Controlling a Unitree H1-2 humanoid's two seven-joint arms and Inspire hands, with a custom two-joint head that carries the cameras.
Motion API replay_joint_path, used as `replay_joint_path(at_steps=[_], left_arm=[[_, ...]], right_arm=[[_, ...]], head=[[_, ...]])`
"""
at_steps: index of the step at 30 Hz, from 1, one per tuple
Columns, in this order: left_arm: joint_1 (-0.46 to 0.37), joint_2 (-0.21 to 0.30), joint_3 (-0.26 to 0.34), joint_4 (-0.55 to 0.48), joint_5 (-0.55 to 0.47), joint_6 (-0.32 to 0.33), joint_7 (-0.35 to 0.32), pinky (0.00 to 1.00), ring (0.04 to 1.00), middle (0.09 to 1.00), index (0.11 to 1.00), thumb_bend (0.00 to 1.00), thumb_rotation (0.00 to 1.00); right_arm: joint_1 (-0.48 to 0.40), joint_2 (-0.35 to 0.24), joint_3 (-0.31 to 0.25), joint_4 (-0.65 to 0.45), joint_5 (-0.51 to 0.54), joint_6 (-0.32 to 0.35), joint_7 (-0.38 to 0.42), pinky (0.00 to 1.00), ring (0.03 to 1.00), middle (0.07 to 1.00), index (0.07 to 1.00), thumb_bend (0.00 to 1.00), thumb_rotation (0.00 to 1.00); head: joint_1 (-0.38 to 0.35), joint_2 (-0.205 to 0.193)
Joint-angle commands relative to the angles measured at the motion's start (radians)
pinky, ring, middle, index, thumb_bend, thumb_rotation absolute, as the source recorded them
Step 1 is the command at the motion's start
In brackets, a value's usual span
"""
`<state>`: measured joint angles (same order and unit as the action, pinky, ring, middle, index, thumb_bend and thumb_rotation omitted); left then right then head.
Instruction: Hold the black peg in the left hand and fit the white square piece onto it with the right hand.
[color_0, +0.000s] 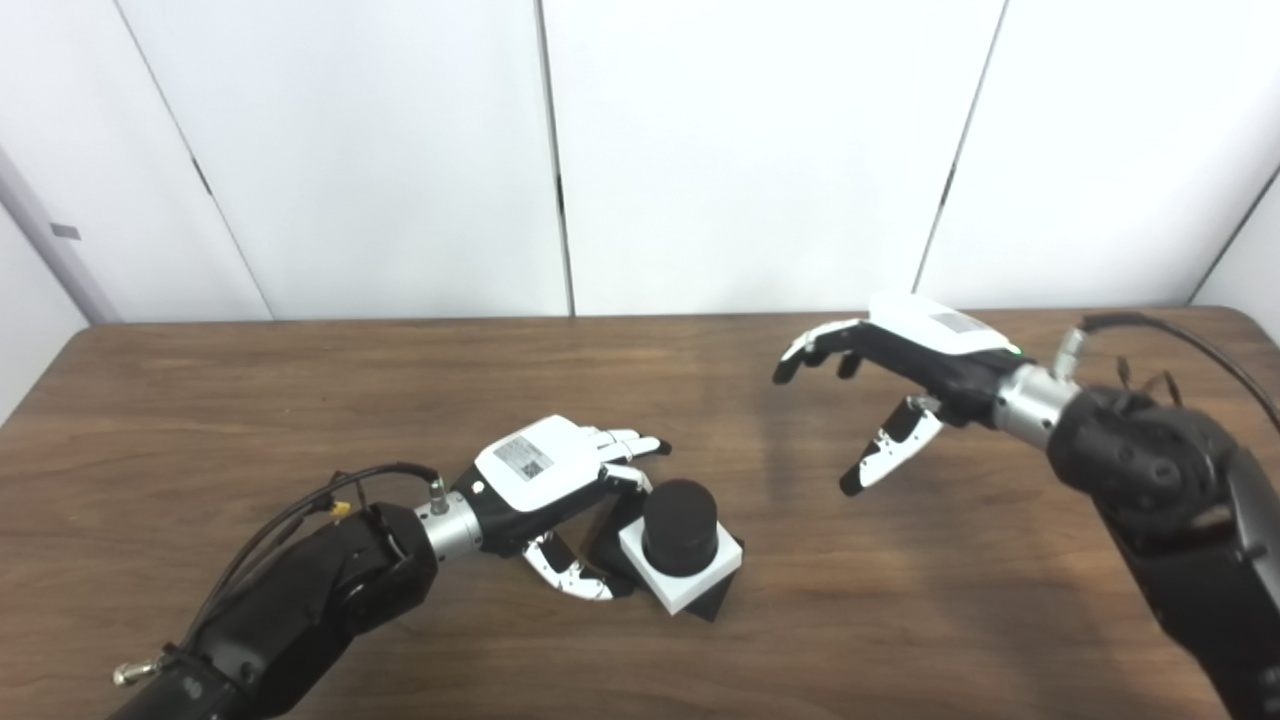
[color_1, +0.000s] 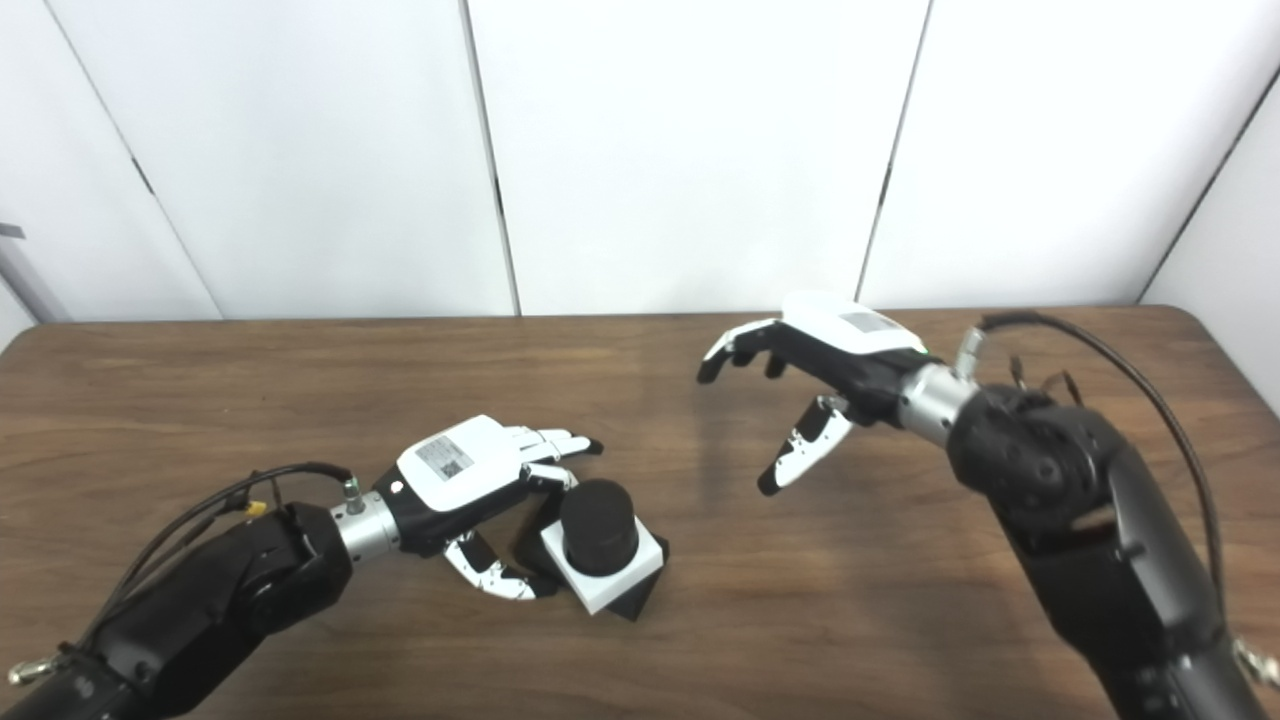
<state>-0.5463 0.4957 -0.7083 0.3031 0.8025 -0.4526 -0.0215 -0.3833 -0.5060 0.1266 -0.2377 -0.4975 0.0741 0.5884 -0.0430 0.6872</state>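
The black peg stands upright on the table with the white square piece seated around it; a black base shows beneath the white piece. My left hand lies just left of this stack. Its fingers stretch out above the stack's far left side and its thumb sits below, so they bracket the stack loosely without closing on it. My right hand hovers over the table well to the right, fingers spread, holding nothing.
The brown wooden table runs the full width of the view, with white wall panels behind its far edge. A cable loops over my right wrist. Bare wood lies between the two hands.
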Motion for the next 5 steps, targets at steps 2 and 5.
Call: replay_joint_path(at_steps=[2, 5], left_arm=[[0.038, 0.009, -0.042, 0.033, 0.062, -0.009, -0.098, 0.81, 0.923, 0.947, 0.646, 0.95, 0.26], [0.039, 0.009, -0.042, 0.033, 0.063, -0.010, -0.092, 0.80, 0.913, 0.944, 0.648, 0.95, 0.25]], right_arm=[[0.009, 0.017, -0.028, -0.010, 0.027, -0.058, -0.103, 0.63, 0.764, 0.790, 0.740, 0.74, 0.09], [0.055, 0.060, -0.058, 0.014, 0.040, -0.105, -0.211, 0.62, 0.738, 0.769, 0.754, 0.77, 0.07]], head=[[-0.003, 0.001], [-0.002, 0.001]])
